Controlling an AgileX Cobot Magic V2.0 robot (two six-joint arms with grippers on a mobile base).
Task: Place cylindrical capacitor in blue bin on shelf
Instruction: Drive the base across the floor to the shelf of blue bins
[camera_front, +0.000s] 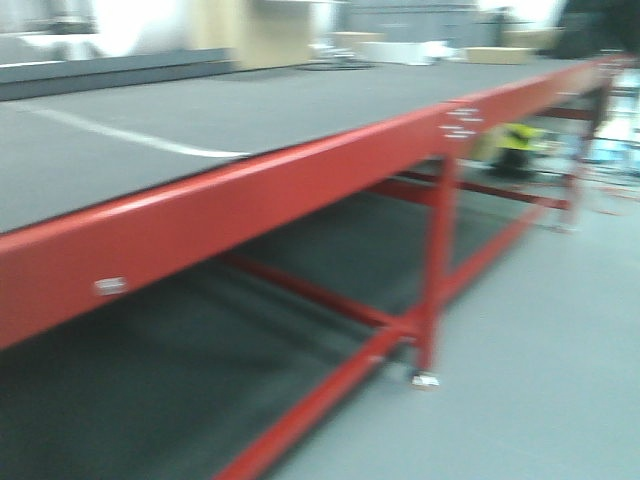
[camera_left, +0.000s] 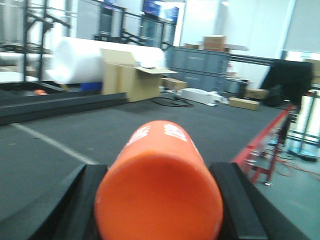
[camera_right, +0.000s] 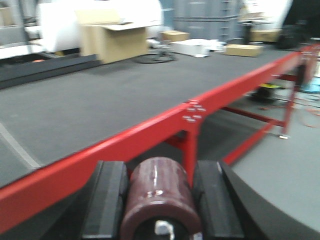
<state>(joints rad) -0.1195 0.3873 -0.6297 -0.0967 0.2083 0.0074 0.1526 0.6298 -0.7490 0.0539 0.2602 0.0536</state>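
The cylindrical capacitor (camera_right: 161, 195), a dark brown glossy cylinder with a thin pale stripe and a metal terminal on its near end, lies lengthwise between the black fingers (camera_right: 106, 200) of my right gripper (camera_right: 160, 187), which is shut on it. My left gripper (camera_left: 159, 192) is shut on an orange cylinder (camera_left: 160, 190) with white lettering, its flat end facing the camera. Both grippers hover near the red-framed table (camera_right: 150, 132). The blue bin and the shelf are out of view.
A long red-framed table (camera_front: 250, 190) with a dark grey top and a white tape line (camera_front: 130, 135) crosses the front view. Behind it lie cardboard boxes (camera_left: 132, 80), a bubble-wrap roll (camera_left: 80, 60) and grey cabinets (camera_left: 200, 65). Grey floor (camera_front: 560, 360) lies to the right.
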